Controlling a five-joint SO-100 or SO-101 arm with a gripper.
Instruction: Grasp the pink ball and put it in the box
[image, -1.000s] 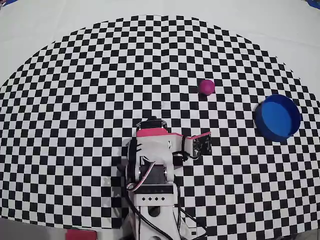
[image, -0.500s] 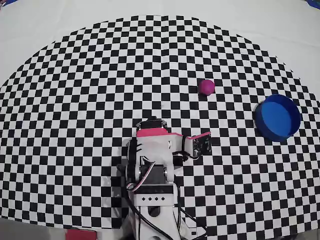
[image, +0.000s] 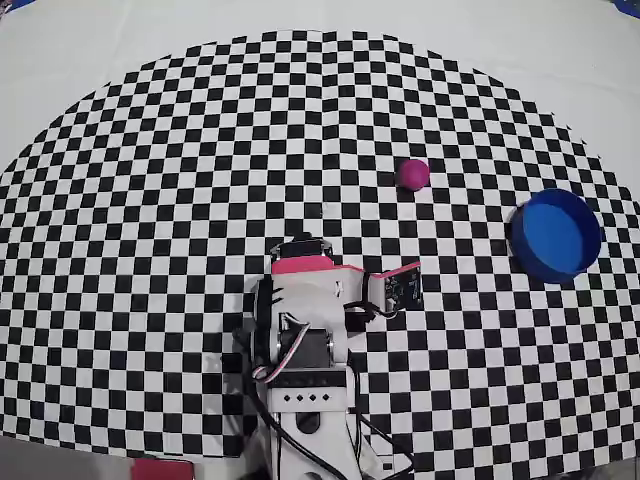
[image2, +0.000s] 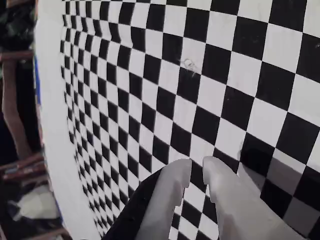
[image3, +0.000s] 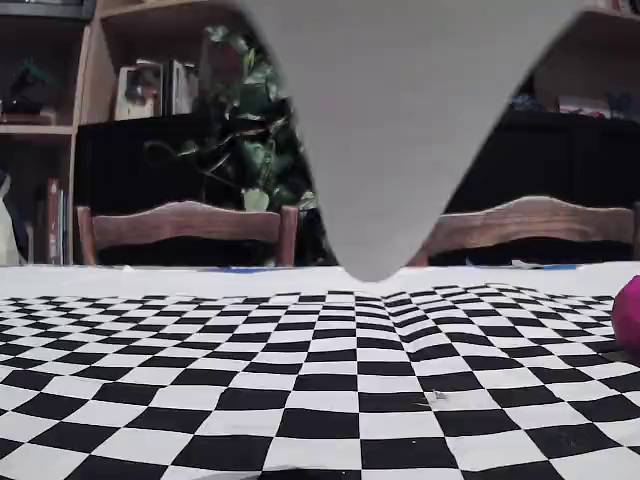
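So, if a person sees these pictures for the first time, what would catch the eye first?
Probably the black-and-white checkered mat that fills the table, and on it the pink ball, right of centre in the overhead view. The round blue box sits near the mat's right edge, apart from the ball. The arm is folded at the bottom centre, and in the wrist view its gripper hangs over bare squares, fingertips nearly together.
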